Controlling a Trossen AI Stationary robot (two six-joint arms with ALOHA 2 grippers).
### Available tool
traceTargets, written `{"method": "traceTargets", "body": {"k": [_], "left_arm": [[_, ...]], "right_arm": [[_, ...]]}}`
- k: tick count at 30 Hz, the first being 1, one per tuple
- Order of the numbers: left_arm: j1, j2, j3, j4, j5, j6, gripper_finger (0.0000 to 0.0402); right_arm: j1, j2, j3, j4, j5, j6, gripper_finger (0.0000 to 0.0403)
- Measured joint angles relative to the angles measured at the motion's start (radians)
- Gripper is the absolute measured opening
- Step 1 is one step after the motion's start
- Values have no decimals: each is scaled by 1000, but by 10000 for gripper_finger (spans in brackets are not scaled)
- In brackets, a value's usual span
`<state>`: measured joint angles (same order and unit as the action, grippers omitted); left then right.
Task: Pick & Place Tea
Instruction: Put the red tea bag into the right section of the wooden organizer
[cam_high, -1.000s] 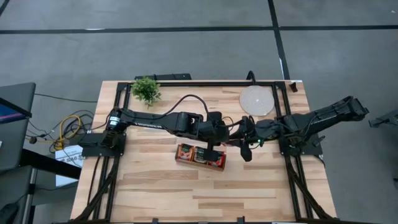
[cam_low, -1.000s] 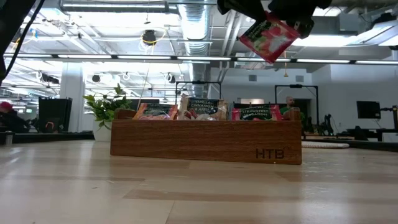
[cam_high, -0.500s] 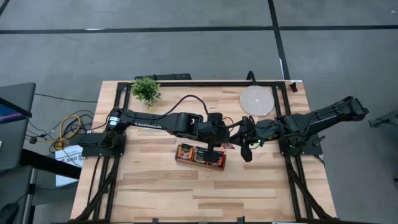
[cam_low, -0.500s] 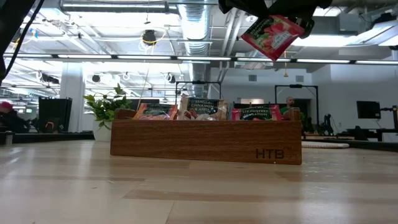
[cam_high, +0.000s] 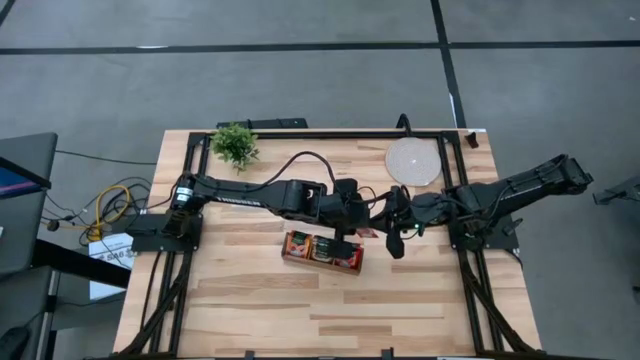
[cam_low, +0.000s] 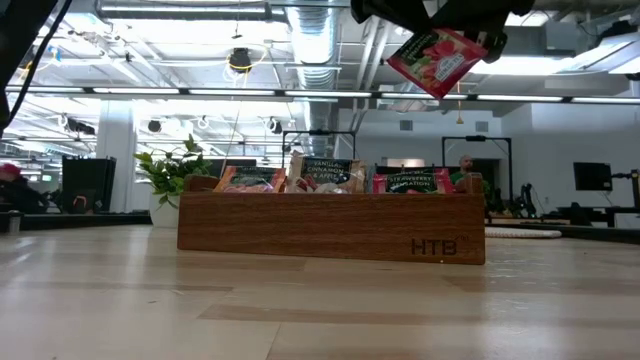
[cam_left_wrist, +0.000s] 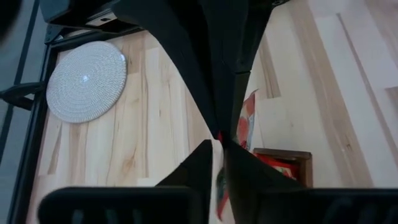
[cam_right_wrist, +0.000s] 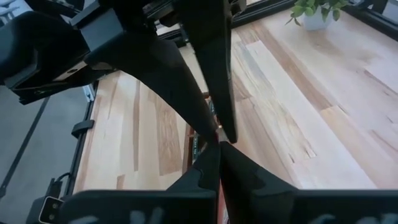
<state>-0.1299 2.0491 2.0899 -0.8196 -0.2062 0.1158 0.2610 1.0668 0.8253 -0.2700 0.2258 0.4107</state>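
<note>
Two arms meet above the middle of the table (cam_high: 250, 310), over the right end of the wooden tray (cam_low: 330, 227). From the left in the high view, a small potted plant (cam_high: 235, 145) stands near the table's far left corner, and the left arm reaches from its base toward the centre. The left gripper (cam_high: 362, 226) hangs high above the tray's right end; its fingers (cam_left_wrist: 214, 158) appear pressed nearly together around the edge of a red tea sachet (cam_low: 435, 58), though whether they actually grip it cannot be told. The tray lies just in front of both grippers, its three compartments filled with upright sachets (cam_low: 328, 177), red ones at the right end. In the low view the held sachet hangs tilted in the air, well above the tray and over its right end. The right gripper (cam_high: 388, 224) meets the left one from the opposite side; its fingers (cam_right_wrist: 214, 165) are clamped on the same sachet. Farther right, a round woven coaster (cam_high: 412, 161) lies flat near the table's far edge, well apart from the tray.
</note>
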Motion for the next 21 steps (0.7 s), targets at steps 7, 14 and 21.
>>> {"method": "traceTargets", "body": {"k": [7,14,21], "left_arm": [[-1,0,0,0,2,0,89],[-3,-32,0,-102,-35,-7,132],[-8,-101,1,-361,-113,-130,136]], "right_arm": [[1,1,0,-8,15,0,0],[4,1,0,-6,57,7,0],[102,1,0,16,213,99,0]]}}
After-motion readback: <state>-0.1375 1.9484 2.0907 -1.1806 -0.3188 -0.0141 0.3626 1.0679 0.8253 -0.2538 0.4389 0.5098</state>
